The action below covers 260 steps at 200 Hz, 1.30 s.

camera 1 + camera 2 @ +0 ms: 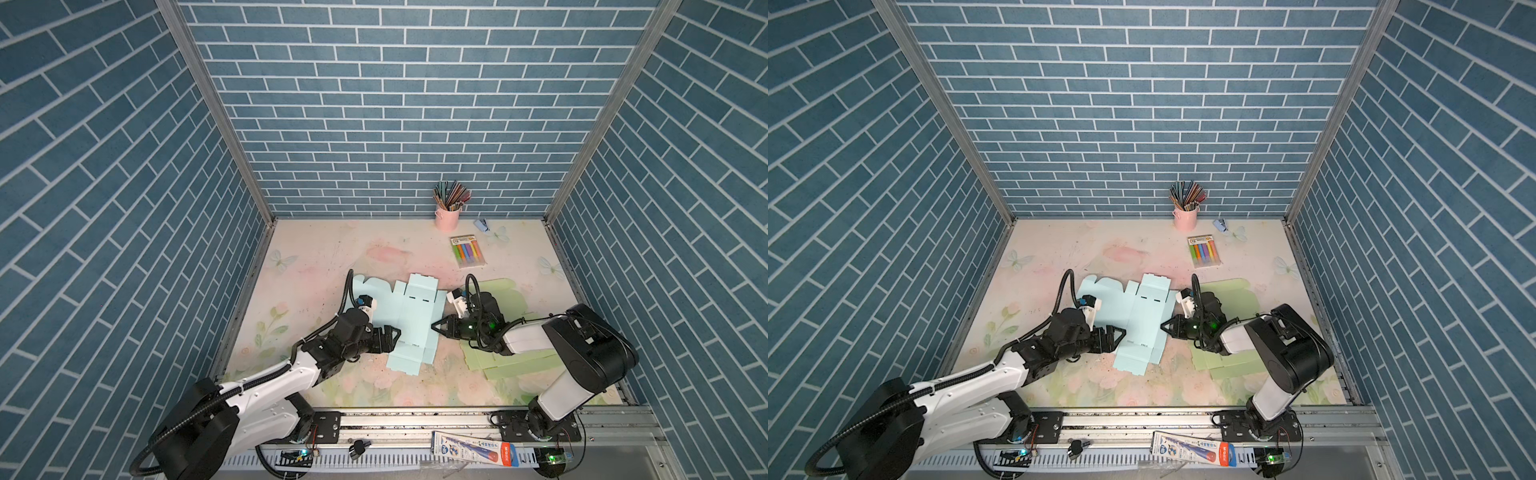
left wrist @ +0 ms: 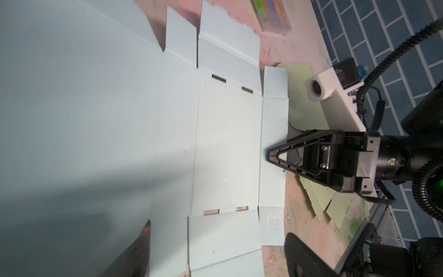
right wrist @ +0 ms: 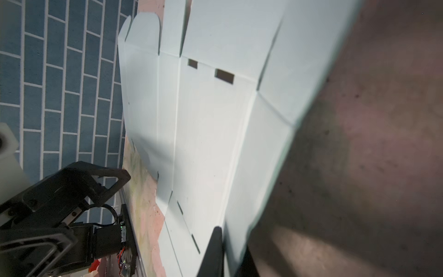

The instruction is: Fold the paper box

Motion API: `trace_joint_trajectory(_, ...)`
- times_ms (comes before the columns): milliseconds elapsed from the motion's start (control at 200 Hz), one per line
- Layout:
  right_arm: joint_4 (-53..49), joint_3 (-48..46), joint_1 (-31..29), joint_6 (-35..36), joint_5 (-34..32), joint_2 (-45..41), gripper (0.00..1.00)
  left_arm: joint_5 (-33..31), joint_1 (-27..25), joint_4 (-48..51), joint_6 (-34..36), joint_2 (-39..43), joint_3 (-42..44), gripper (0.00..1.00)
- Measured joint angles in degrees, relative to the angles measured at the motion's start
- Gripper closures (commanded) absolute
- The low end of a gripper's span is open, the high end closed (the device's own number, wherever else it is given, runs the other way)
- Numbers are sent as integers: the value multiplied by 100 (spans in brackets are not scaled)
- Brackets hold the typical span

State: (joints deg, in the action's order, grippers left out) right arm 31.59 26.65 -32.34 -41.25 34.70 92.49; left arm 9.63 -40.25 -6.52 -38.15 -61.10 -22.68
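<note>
Paper box [image 1: 415, 320] pinched by right end effector [image 1: 434, 327]; left end effector [image 1: 395, 337] spread.

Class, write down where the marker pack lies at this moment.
In both top views the marker pack lies flat at the back right of the table, just in front of the pink cup of pencils and behind the green sheet.

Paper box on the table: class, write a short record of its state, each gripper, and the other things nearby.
paper box: light blue, unfolded, spread flat
left gripper: open, at the box's left edge
right gripper: shut on the box's right side flap
green sheet: flat, right of the box
at the back: pink pencil cup, marker pack
</note>
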Motion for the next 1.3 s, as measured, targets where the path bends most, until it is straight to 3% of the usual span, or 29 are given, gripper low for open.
trace_joint_trajectory(315, -2756, 872, 0, 1491, -511, -815, 91, -63, 452, 66, 560, -122, -155, 11)
trace_joint_trajectory(515, -3692, 1333, 22, 2046, -887, -601, 84, -57, 514, -83, 739, -675, -129, 11)
trace_joint_trajectory(645, -3810, 1604, 31, 2208, -977, -197, 73, -15, 516, -348, 756, -903, 116, 11)
trace_joint_trajectory(750, -3799, 1696, 50, 2223, -997, -35, 71, 11, 514, -529, 750, -962, 337, 11)
trace_joint_trajectory(1080, -3246, 1342, 166, 1937, -935, -223, 75, 28, 514, -870, 649, -903, 520, 11)
trace_joint_trajectory(1300, -2944, 1185, 177, 1700, -833, -304, 87, 0, 459, -898, 619, -903, 529, 11)
